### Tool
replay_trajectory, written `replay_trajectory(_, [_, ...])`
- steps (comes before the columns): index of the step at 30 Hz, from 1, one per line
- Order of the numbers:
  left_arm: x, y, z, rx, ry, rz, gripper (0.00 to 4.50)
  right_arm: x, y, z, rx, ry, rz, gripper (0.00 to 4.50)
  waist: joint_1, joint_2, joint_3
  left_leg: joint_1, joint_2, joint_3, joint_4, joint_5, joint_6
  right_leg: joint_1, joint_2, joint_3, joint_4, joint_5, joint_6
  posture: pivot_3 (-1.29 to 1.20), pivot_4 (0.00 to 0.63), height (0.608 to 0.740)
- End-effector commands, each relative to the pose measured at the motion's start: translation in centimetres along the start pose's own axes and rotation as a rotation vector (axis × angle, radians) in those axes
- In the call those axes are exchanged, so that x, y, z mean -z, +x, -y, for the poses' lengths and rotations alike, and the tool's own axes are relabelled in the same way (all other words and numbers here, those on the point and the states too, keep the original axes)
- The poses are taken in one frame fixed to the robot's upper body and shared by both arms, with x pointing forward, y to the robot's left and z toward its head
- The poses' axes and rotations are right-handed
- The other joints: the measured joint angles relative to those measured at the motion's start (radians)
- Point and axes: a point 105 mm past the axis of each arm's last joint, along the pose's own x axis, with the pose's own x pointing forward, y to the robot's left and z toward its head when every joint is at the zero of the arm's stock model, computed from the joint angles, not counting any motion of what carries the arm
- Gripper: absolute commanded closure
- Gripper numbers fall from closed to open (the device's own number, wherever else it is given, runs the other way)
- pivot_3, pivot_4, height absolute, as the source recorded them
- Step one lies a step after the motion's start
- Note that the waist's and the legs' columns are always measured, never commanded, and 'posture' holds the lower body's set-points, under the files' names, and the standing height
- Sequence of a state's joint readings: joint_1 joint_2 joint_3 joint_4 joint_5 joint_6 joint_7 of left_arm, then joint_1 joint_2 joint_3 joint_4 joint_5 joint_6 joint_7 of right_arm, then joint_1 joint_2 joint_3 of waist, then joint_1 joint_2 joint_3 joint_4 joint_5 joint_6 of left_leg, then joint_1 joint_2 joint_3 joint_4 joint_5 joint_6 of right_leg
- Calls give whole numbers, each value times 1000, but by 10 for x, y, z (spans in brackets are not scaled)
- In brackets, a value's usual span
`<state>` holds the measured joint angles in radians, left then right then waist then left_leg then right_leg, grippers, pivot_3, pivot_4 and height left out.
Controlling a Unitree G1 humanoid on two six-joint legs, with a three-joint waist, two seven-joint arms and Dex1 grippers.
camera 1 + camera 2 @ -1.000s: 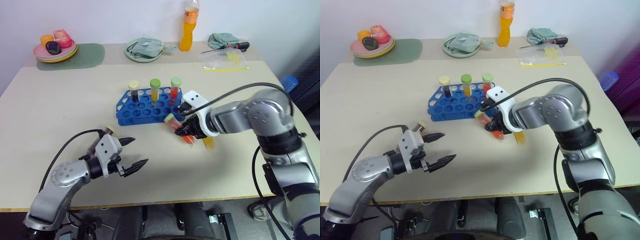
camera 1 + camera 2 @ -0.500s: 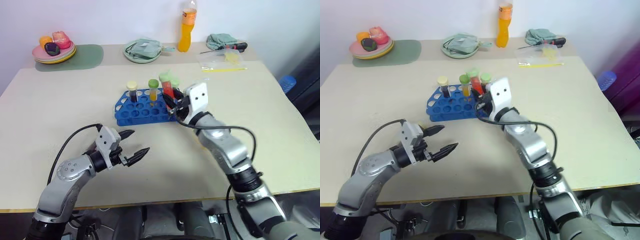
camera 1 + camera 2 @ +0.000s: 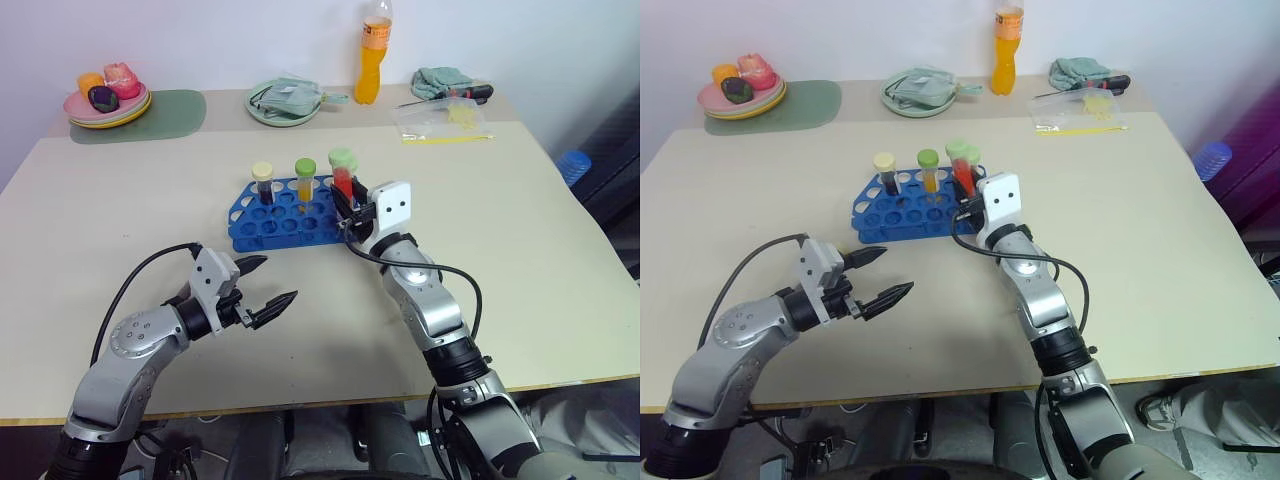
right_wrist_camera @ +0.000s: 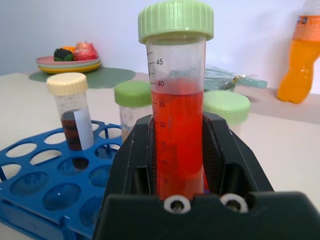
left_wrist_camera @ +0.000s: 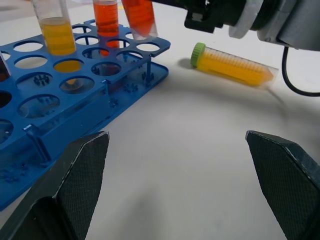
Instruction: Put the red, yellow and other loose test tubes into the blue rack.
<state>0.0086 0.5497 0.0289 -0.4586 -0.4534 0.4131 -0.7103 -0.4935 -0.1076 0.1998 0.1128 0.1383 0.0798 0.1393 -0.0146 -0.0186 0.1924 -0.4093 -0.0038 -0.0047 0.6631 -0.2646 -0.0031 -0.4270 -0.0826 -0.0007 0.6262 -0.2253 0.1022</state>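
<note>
I have the red tube (image 4: 178, 135) clamped upright between the black fingers of my right gripper (image 3: 347, 207), green cap on top, hanging over the right end of the blue rack (image 3: 262, 226), its tip just above a corner hole. The rack sits mid-table and already holds three tubes standing in its back row: a dark one with a cream cap (image 3: 263, 183), a yellow one with a green cap (image 3: 305, 179), and a second red one with a green cap (image 5: 107, 19) right beside the tube I am holding. Most of the other holes are free. One more yellow tube (image 5: 232, 64) lies flat on the table (image 3: 520, 220) just beyond the rack's right end, close under my right arm, cap toward the rack.

My left gripper (image 3: 268, 291) hangs in front of the rack, near its left end, fingers spread wide and holding nothing.

Along the far edge I see a stack of plates with toy food (image 3: 108, 97), a green plate with a cloth on it (image 3: 287, 100), an orange drink bottle (image 3: 374, 52), a clear bag (image 3: 445, 119) and a screwdriver (image 3: 462, 93).
</note>
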Motion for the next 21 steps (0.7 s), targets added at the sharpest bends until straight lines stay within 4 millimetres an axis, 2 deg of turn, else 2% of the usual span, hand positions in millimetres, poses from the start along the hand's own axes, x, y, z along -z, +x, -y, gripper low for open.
replay_trajectory(1, [-14,-4,1,-2,33,37,0,-7,0,6,28,-1,46,3694,0,0,0,0,0,0,0,0,0,0,0,0,0,0,0,0,150,740])
replay_trajectory(21, [-21,-7,1,-2,51,31,0,18,4,7,60,-7,73,3694,-3,0,0,2,0,0,0,1,-1,1,0,0,2,-1,-1,0,150,740])
